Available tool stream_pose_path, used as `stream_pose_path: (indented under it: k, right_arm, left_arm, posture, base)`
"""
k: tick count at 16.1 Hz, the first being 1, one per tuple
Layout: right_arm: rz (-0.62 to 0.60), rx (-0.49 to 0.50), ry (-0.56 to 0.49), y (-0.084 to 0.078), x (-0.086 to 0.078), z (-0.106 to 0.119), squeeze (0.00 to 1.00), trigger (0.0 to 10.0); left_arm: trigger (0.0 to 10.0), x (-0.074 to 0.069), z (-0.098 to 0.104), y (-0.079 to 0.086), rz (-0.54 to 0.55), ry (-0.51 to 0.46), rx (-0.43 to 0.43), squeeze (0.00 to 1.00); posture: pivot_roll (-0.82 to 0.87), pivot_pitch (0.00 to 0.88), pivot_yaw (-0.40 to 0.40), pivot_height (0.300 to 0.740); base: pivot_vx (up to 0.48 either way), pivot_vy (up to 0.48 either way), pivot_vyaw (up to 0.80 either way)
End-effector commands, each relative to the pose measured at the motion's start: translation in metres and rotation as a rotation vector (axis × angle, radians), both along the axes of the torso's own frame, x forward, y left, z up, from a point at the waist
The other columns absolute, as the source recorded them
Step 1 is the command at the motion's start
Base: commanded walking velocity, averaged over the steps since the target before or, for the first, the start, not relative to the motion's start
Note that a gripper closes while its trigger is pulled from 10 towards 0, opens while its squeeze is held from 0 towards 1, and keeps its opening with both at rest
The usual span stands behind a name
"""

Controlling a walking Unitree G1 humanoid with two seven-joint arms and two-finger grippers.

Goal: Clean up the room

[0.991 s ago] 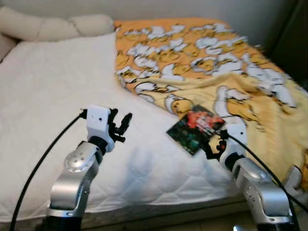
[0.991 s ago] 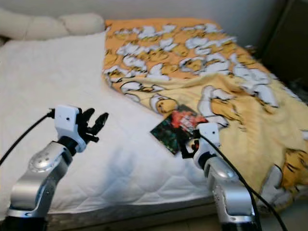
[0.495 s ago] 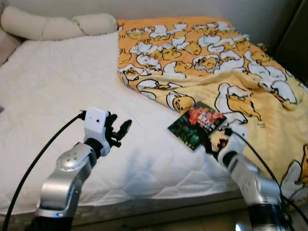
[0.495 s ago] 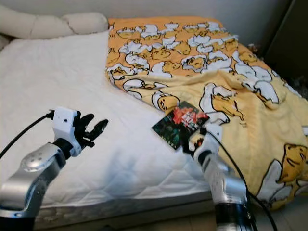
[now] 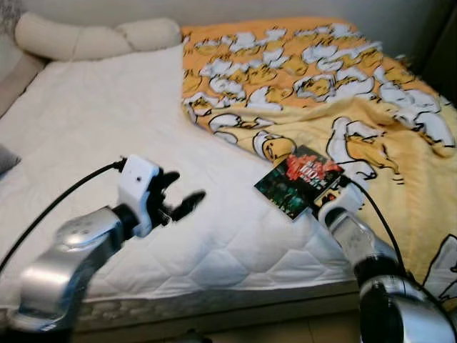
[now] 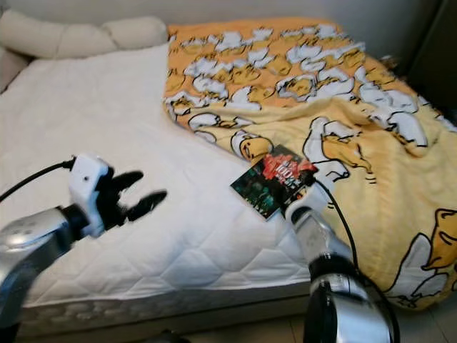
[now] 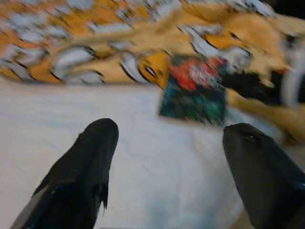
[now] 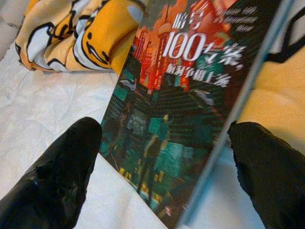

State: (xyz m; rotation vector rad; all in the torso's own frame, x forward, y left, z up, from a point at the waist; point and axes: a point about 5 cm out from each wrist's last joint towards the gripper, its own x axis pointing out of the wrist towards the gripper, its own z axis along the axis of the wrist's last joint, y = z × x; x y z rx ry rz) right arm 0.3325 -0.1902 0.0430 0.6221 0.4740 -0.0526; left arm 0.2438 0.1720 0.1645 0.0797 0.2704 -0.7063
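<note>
One book [image 5: 298, 181], one blanket [image 5: 343, 86], three pillows [image 5: 93, 37].

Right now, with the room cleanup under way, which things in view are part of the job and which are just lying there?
Part of the job:
- book, lying on the bed where mattress meets blanket
- right gripper, open, fingers either side of the book
- left gripper, open, hovering over the mattress

Just lying there:
- yellow cartoon blanket
- white mattress
- pillows at the head

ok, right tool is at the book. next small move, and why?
Probably ease the right tool forward a little, then close. Its open fingers straddle the near end of the book on the bed, not gripping yet.
</note>
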Motion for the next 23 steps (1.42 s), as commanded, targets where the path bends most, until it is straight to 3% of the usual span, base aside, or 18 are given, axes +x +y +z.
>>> stream_pose_path:
  k: [1,2,3,4,8,11,17,23]
  right_arm:
    - [-0.006,0.017,0.003,0.003,0.001,-0.001,1.00,10.0]
    - [-0.013,0.026,0.003,0.003,0.002,-0.001,1.00,10.0]
    - [-0.027,0.045,0.013,0.004,0.003,-0.002,0.32,10.0]
    - [-0.047,0.050,0.029,0.004,0.002,-0.004,0.00,10.0]
    - [-0.092,0.075,0.039,0.008,0.002,-0.007,0.00,10.0]
    - [-0.134,0.073,-0.012,0.004,0.001,-0.007,0.00,10.0]
    - [-0.238,0.069,-0.024,-0.016,-0.011,-0.015,0.00,10.0]
    - [-0.283,0.090,-0.078,-0.020,-0.010,-0.010,0.00,10.0]
  left_arm:
    - [10.0,-0.004,0.008,0.003,-0.019,-0.007,-0.004,1.00]
    - [10.0,-0.008,0.012,0.005,-0.037,-0.002,-0.001,1.00]
    - [10.0,-0.012,0.017,0.009,-0.051,0.009,0.014,1.00]
    - [10.0,-0.015,0.020,0.013,-0.058,0.019,0.037,1.00]
    - [10.0,-0.023,0.027,0.014,-0.085,0.042,0.044,1.00]
    - [10.0,-0.029,0.026,0.009,-0.109,0.062,0.033,1.00]
    - [10.0,-0.028,0.028,0.007,-0.120,0.063,0.026,1.00]
    - [10.0,-0.023,0.028,0.003,-0.145,0.056,0.022,1.00]
  posture:
    - [0.22,0.000,0.104,0.740]
    - [0.24,0.014,0.110,0.740]
    - [0.25,0.036,0.114,0.740]
    - [0.26,0.047,0.116,0.740]
    - [0.28,0.076,0.121,0.740]
    - [0.27,0.071,0.119,0.740]
    - [0.26,0.066,0.128,0.740]
    - [0.24,0.038,0.126,0.740]
  base:
    - [0.000,0.000,0.00]
    - [0.000,0.000,0.00]
    - [0.000,0.000,0.00]
    - [0.000,0.000,0.00]
    - [0.000,0.000,0.00]
    - [0.000,0.000,0.00]
    - [0.000,0.000,0.00]
    - [0.000,0.000,0.00]
